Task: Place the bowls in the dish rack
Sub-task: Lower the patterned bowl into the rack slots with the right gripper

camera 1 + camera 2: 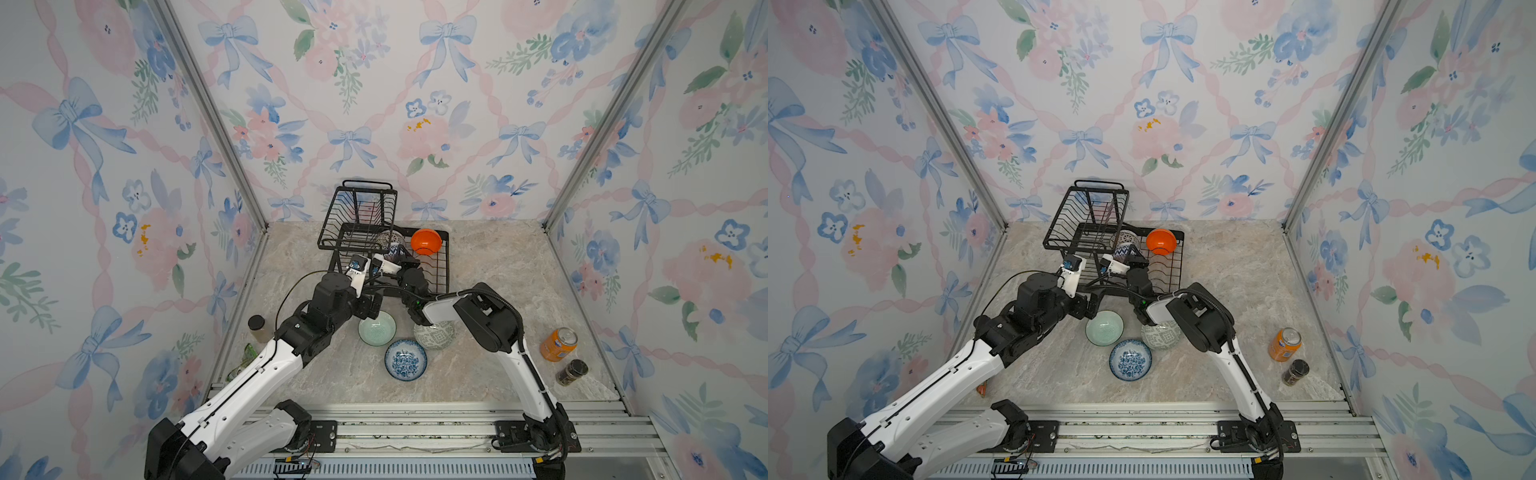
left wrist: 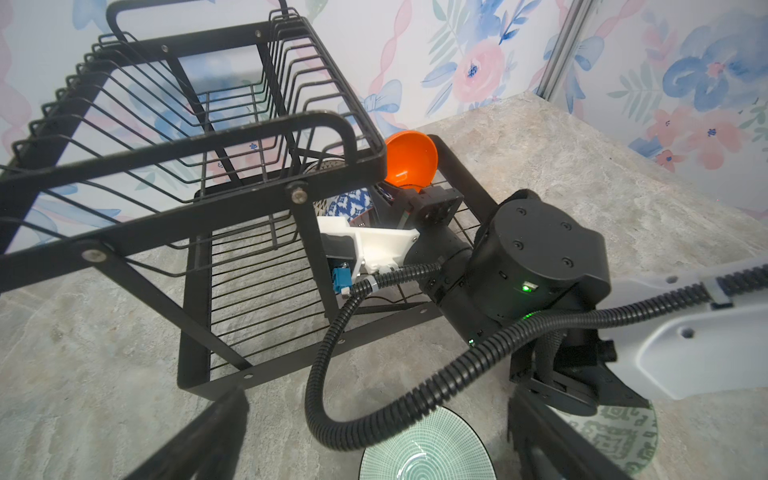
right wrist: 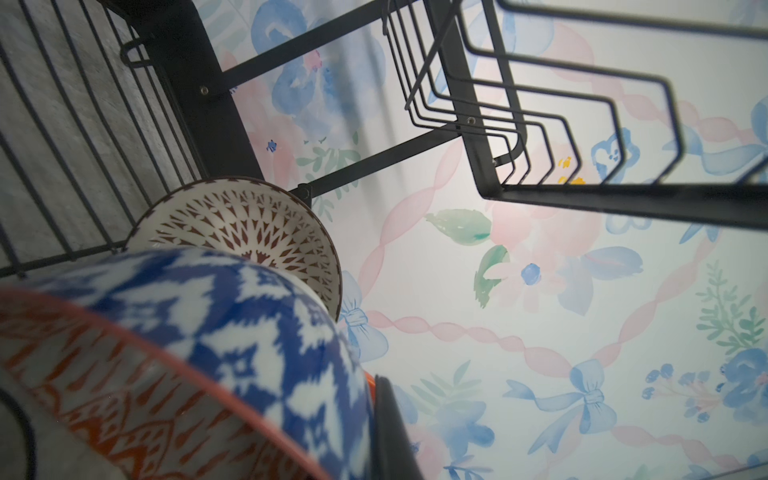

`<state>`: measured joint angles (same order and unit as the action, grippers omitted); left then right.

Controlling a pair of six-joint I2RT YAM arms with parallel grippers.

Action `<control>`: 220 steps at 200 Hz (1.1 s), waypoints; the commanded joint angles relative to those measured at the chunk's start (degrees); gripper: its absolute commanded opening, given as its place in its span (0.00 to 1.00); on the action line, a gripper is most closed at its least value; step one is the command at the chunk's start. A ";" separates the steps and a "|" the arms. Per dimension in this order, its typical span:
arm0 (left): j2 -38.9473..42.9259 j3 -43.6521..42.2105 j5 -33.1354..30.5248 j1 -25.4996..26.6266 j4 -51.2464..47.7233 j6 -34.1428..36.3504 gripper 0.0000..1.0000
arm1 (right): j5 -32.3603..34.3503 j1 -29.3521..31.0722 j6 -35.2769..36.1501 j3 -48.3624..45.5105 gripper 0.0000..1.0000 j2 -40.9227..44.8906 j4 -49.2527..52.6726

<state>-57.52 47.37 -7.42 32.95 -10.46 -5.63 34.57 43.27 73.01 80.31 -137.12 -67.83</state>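
Observation:
The black wire dish rack (image 1: 361, 216) (image 1: 1088, 216) (image 2: 199, 137) (image 3: 540, 195) stands at the back. In its lower tray sit a plain orange bowl (image 1: 426, 241) (image 1: 1160, 241) (image 2: 409, 158) and a white bowl with a dark pattern (image 1: 388, 240) (image 3: 237, 220). My right gripper (image 1: 402, 258) (image 1: 1136, 255) is shut on the rim of an orange-white patterned bowl (image 1: 395, 250) (image 2: 349, 203) (image 3: 208, 316), blue and white outside, low over that tray; one finger (image 3: 392, 432) shows. My left gripper (image 1: 372, 304) (image 2: 376, 411) hangs open above the mint green bowl (image 1: 377, 328) (image 1: 1104, 328) (image 2: 428, 453).
A blue-white floral bowl (image 1: 405, 360) (image 1: 1130, 360) and a green-white geometric bowl (image 1: 434, 336) (image 2: 619, 436) lie on the marble table. An orange can (image 1: 558, 344) and a dark jar (image 1: 572, 372) stand right, another jar (image 1: 257, 327) left. The right arm's cable (image 2: 415, 399) loops between the left jaws.

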 commanded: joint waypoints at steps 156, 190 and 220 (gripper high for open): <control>1.79 -1.93 0.13 -0.43 -0.28 -1.40 0.98 | 9.25 1.86 2.20 8.43 0.00 -4.21 3.50; 1.47 -1.77 0.19 -0.43 -0.24 -1.40 0.98 | 7.55 1.89 1.21 6.13 0.10 -3.52 3.75; 0.83 -1.50 0.30 -0.42 -0.24 -1.40 0.98 | 6.30 1.91 0.38 4.90 0.17 -2.86 3.59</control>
<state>-56.55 46.17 -7.42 32.95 -10.46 -6.24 41.52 44.36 74.02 86.89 -139.87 -64.23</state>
